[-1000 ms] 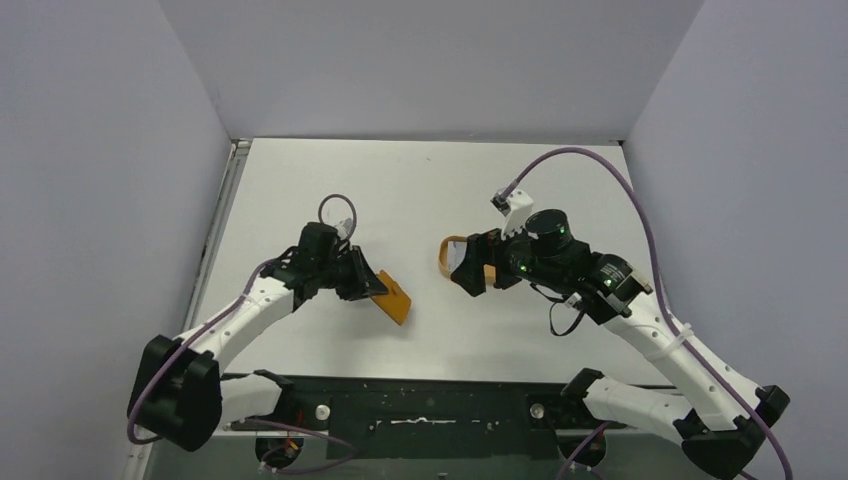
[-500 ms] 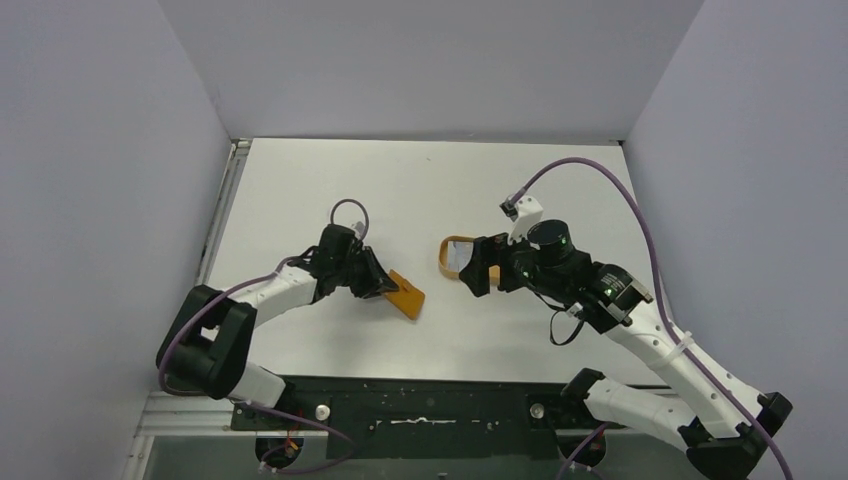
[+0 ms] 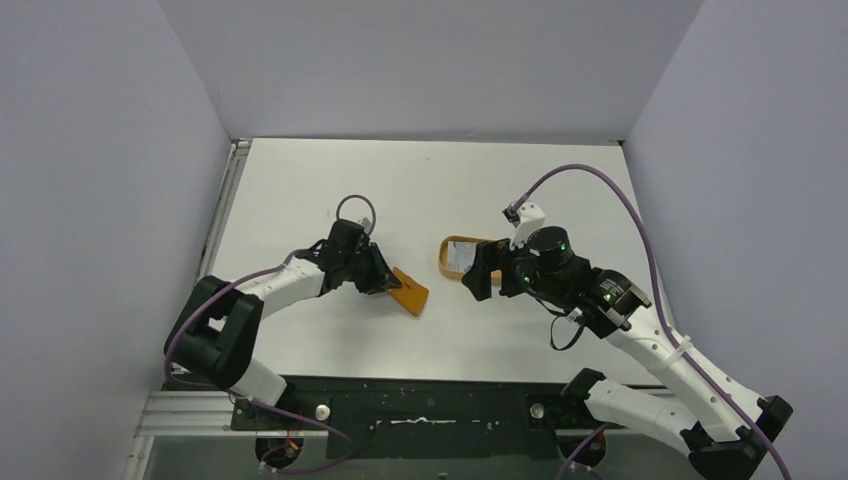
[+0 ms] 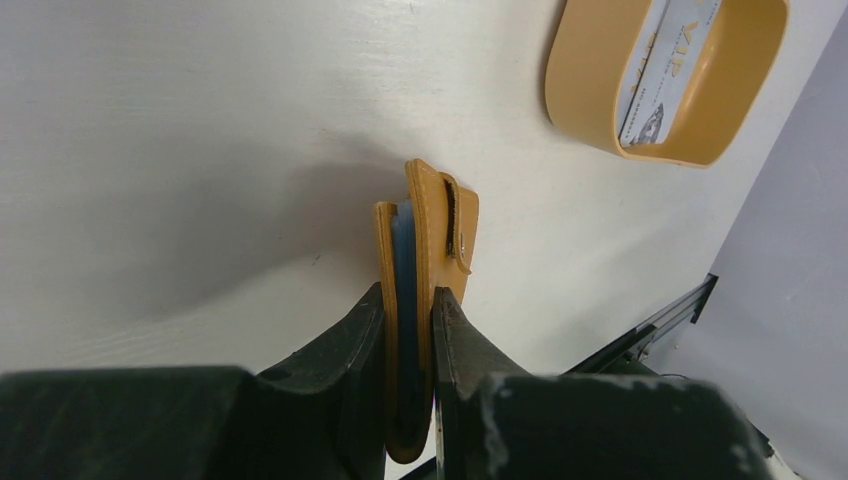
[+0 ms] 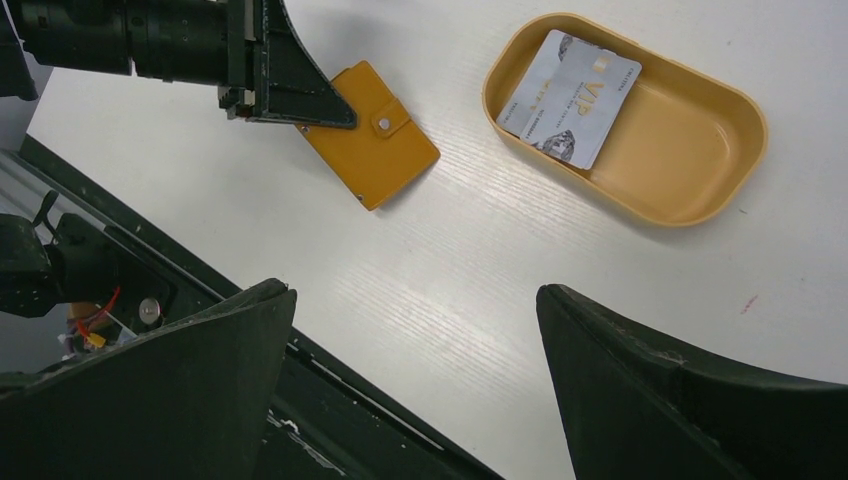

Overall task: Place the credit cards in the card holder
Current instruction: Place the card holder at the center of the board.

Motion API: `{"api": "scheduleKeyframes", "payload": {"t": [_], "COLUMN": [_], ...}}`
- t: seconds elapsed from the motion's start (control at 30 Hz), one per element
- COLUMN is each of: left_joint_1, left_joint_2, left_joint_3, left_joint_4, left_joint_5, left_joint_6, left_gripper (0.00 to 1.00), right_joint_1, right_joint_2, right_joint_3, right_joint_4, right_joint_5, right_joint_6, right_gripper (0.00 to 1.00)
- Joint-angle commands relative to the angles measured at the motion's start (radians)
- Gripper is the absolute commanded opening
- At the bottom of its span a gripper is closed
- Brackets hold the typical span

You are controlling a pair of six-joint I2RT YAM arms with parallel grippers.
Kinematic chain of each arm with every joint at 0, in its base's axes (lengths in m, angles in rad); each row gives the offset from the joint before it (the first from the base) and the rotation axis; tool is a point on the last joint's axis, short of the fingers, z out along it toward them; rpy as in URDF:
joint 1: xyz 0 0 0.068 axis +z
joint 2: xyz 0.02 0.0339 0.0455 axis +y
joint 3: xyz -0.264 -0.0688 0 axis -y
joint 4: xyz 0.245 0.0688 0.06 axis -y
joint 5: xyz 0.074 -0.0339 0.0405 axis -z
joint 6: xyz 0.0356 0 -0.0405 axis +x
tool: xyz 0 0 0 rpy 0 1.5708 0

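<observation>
Left end effector (image 4: 408, 312) pinches card holder (image 4: 441, 228), bluish sleeves (image 4: 403, 262) inside; grey cards (image 5: 570, 95) left in tray (image 5: 705, 175); right end effector (image 5: 415, 295) spread

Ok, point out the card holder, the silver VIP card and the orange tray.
card holder (image 5: 368, 148): right wrist view, on its flat outer face.
silver VIP card (image 5: 585, 95): right wrist view, middle of its printed face.
orange tray (image 5: 668, 148): right wrist view, bare floor beside the card.

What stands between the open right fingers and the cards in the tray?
Nothing visible. The silvery cards lie uncovered in the tray; only bare table and the tray's rim separate them from the right fingers.
</observation>
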Motion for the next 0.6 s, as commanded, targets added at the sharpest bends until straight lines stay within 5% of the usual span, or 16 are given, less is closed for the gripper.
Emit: {"api": "scheduleKeyframes", "payload": {"t": [0.0, 0.33, 0.47, 0.57], "left_joint_1": [-0.007, -0.023, -0.078, -0.119], "left_joint_2": [0.026, -0.12, -0.225, -0.253], "left_joint_3": [0.017, 0.072, 0.091, 0.091], "left_joint_4": [-0.132, -0.369, -0.391, -0.281], "left_joint_5": [-0.181, -0.366, -0.426, -0.35], "left_joint_6": [0.059, 0.093, 0.121, 0.127], "left_gripper": [0.13, 0.65, 0.67, 0.56], "right_joint_1": [0.005, 0.006, 0.009, 0.01], "right_joint_2": [-0.03, -0.039, -0.04, -0.039], "right_joint_3": [-0.01, -0.001, 0.0, -0.006], "right_joint_4": [0.054, 0.049, 0.053, 0.063], "right_joint_5": [0.025, 0.014, 0.011, 0.011], "right_joint_6": [0.008, 0.01, 0.01, 0.013], "right_gripper": [0.97, 0.96, 0.96, 0.96]}}
